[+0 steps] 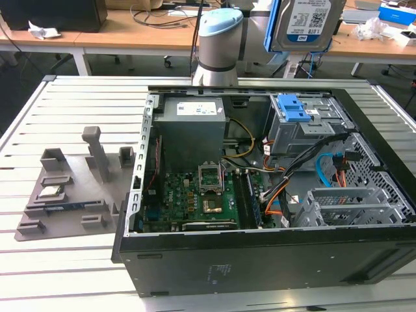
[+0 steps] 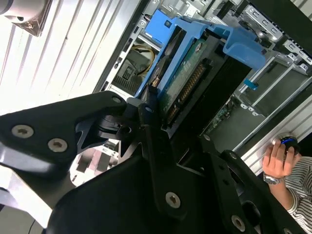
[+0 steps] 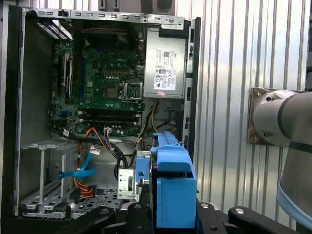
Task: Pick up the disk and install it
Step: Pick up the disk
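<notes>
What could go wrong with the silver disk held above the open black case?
The gripper holds the flat silver disk in its blue plastic carrier by one end, so it may tilt. Black and orange cables lie beside the grey metal drive cage and could snag. A person's hand is near the black computer case.

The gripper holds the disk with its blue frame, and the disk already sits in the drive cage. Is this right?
Not quite. The gripper holds the disk with its blue frame, but in the exterior view the disk hangs in the air, not in the drive cage.
</notes>
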`<state>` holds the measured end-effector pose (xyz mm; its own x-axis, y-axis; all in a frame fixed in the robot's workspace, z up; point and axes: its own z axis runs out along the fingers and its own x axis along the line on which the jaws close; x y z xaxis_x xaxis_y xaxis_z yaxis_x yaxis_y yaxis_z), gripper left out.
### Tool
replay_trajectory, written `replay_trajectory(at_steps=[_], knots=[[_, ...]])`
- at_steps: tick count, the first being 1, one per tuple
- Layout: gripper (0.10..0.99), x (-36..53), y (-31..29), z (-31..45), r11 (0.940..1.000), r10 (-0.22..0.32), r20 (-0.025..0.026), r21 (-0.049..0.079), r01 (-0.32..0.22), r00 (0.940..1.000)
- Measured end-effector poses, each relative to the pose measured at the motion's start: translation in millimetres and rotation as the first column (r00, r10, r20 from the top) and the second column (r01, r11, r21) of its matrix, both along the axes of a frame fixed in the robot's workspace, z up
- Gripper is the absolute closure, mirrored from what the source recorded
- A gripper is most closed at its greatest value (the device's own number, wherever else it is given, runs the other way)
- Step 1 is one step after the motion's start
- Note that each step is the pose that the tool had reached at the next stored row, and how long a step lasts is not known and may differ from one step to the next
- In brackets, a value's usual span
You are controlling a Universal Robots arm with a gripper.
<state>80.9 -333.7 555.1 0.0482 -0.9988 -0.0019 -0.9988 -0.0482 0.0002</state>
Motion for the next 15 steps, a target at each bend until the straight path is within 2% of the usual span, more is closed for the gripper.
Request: replay_trajectory(at_steps=[6,9,13,15], knots=[[0.725,0.0,-7.7,0.0,1.0,0.0,0.0,0.0,0.0,1.0],[0.725,0.0,-19.3,-0.1,1.0,0.0,0.0,-0.001,0.0,1.0],[0.725,0.0,-27.2,-0.1,1.0,0.0,0.0,-0.001,0.0,1.0],[0.725,0.0,-33.0,-0.2,1.0,0.0,0.0,-0.002,0.0,1.0]])
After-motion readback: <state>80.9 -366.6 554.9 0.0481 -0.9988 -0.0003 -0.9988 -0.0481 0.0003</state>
